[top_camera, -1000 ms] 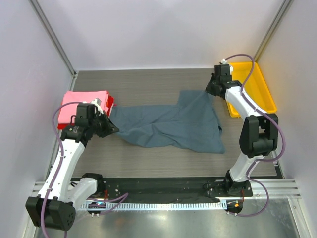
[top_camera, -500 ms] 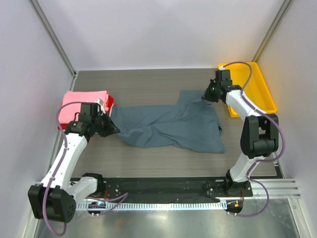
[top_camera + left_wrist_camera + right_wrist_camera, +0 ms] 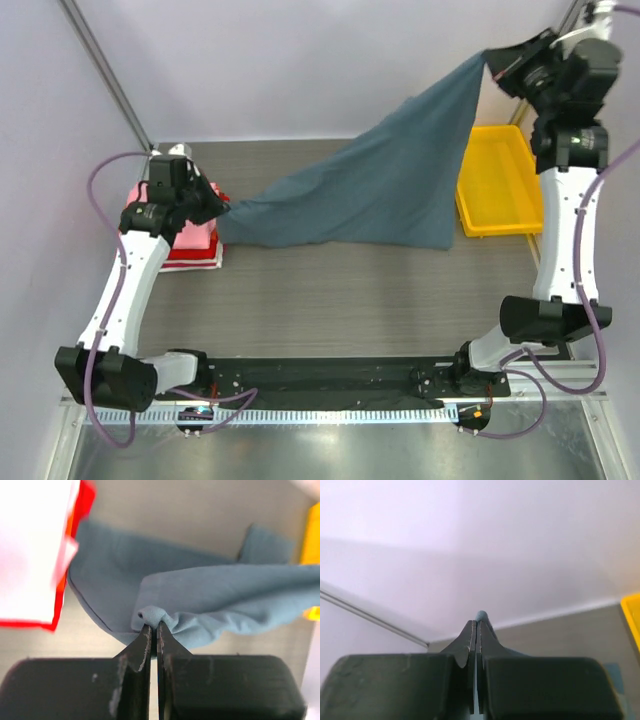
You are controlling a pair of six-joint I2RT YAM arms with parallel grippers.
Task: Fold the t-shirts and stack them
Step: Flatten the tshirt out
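Table [image 3: 350, 300]: the near half shows only bare wood grain between the arm bases. Mid-left: the left gripper [image 3: 218, 205] is clamped shut on a bunched corner of the blue-grey tee [image 3: 390, 190]. In the wrist view the fingers [image 3: 145, 645] are pressed together, with a small nub of the tee [image 3: 225, 595] pinched at the left gripper [image 3: 152, 626] tips and the rest spreading away to the right. The folded stack [image 3: 195, 255] sits just left of and under that gripper at the table's left edge. It shows pink on top, red below, and a thin white edge on the near side. In the left wrist view the stack [image 3: 35, 545] is washed out, right up against the tee. The tee spans the two grippers as a taut sloping sheet, low at the left and high at the far right. Its lower edge hangs toward the table, and I can't tell how much of it rests there. The lower right corner hangs just beside the left rim of the yellow tray [image 3: 497, 185]; contact is unclear. The tray sits on the right side, far half. Far right, high above the tray's far end, the right gripper [image 3: 497, 62] is closed on the tee's top corner. In the wrist view the right gripper [image 3: 476, 622] tips meet, and only a bit of the tee [image 3: 481, 615] pokes out.
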